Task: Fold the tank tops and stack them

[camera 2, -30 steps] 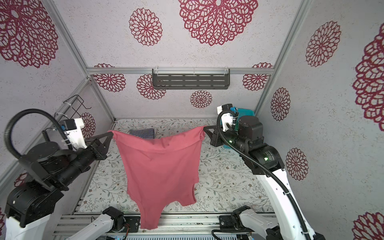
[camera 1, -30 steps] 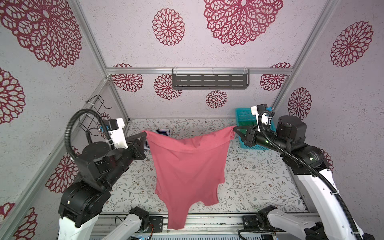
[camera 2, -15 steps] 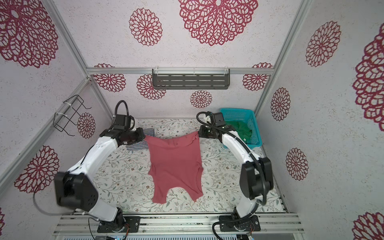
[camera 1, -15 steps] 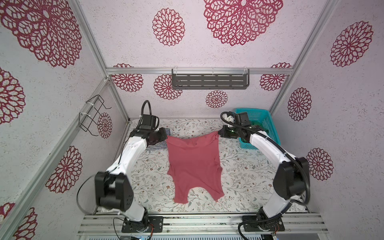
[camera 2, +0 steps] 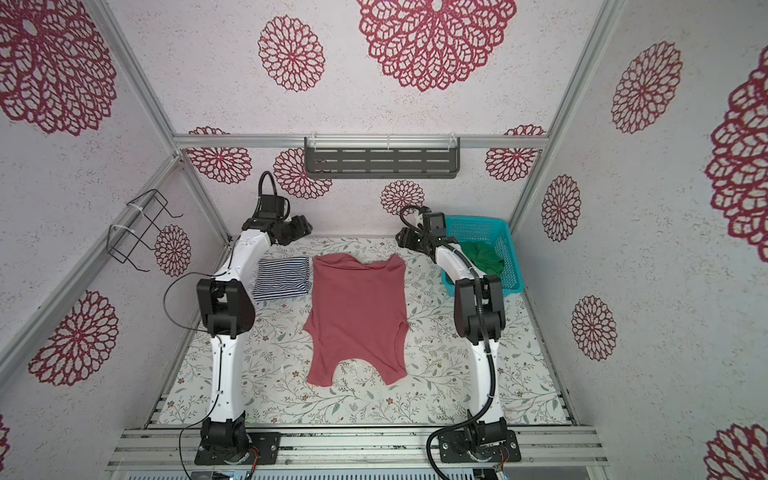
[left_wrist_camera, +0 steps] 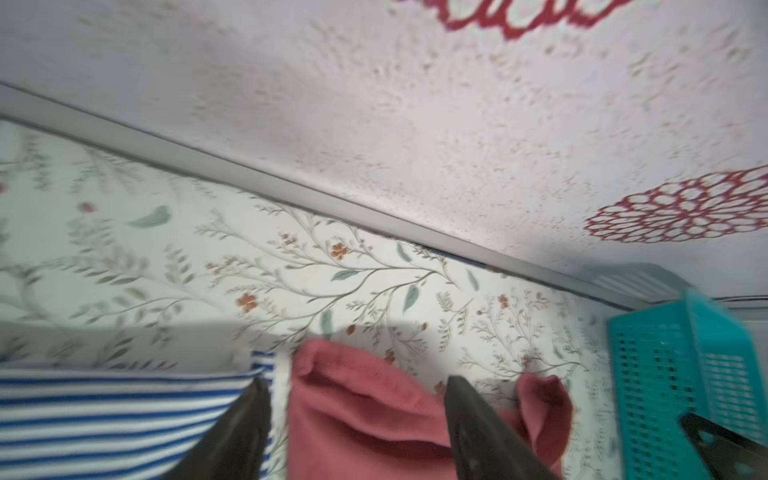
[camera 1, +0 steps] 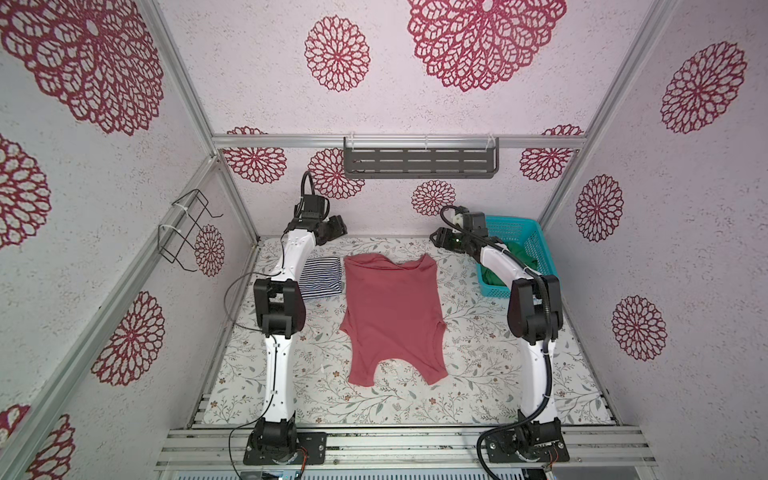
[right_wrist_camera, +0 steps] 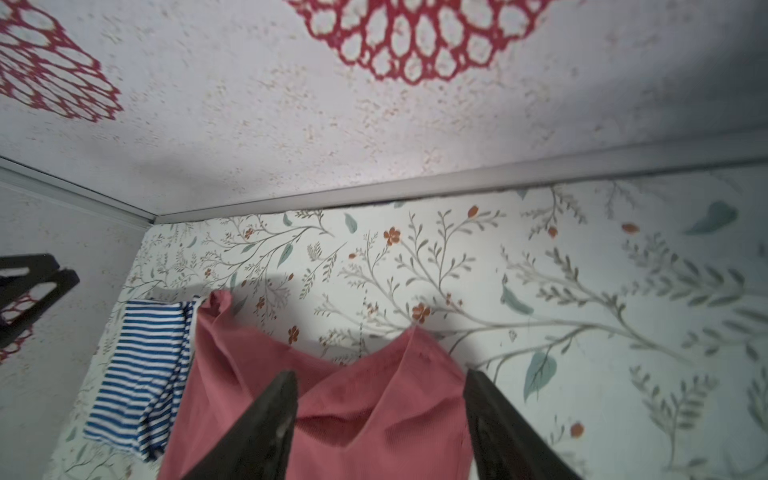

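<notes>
Laid out for folding: the dusty red-pink tank top [camera 1: 390, 311] lies spread down the middle of the floral-covered table [camera 1: 478, 374], its hem towards the far edge and its straps towards the near edge. The left gripper [camera 1: 334, 230] and right gripper [camera 1: 436, 241] hang over the far edge above the hem's two corners. Both have their jaws apart and hold nothing, as both wrist views confirm.

The navy-and-white striped tank top [camera 1: 322, 278] sits folded near the far left corner, just beside the pink top's left hem corner. The bright green tank top [camera 1: 519, 254] waits in the teal mesh basket [camera 1: 540, 245] at the far right corner.

The step in hand appears to be the first fold of the pink top. The hem is not flat. It sags and rucks between its corners, so it likely wants smoothing or a light outward pull before any crease is set.

Each pinch should probably take both layers at matching points, so that the fold runs square. The left jaws will need care, since the striped cloth lies close enough to be snagged with the pink corner. The finished packet should roughly match the striped one for a stable stack.
</notes>
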Controlling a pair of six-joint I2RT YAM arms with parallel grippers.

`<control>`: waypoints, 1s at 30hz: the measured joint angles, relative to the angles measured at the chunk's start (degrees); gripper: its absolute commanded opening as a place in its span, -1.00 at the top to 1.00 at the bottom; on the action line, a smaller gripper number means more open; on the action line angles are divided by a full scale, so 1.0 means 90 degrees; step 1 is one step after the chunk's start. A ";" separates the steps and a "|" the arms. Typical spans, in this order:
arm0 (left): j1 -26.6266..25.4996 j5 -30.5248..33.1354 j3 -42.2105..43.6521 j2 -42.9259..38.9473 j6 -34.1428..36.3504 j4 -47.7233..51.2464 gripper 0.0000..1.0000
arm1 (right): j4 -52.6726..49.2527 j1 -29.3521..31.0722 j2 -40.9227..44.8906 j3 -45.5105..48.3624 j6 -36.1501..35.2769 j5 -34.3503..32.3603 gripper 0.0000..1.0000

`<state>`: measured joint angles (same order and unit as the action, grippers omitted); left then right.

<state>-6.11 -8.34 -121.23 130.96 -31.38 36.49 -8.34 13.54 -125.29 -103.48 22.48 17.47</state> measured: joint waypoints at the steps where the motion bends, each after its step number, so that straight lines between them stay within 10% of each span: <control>1: -0.0087 0.0078 0.0952 -0.0593 -0.0051 -0.0219 -0.06 | 0.0029 0.0073 0.0282 0.0471 -0.0053 -0.0049 0.09; 7: -0.1321 0.0301 0.4165 -0.2334 -0.0549 -0.1146 0.06 | -0.0036 0.0663 0.1059 0.2159 -0.0350 -0.0420 0.44; 14: -0.1851 0.0493 0.5306 -0.2183 -0.0886 -0.1452 0.05 | 0.0012 0.0993 0.0981 0.3101 -0.0435 -0.0755 0.66; 23: -0.1525 0.0510 0.2839 -0.0204 -0.0663 -0.1197 0.09 | 0.0920 0.1365 0.2137 0.5064 0.0019 -0.1285 0.76; 30: -0.1564 -0.0117 -0.1370 0.2237 -0.0194 0.0073 0.01 | 0.1168 0.2754 0.3497 0.6674 0.1248 -0.1202 0.54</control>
<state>-20.18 -9.39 -133.56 151.09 -33.12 37.15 2.17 38.33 -93.82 -43.42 33.71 6.66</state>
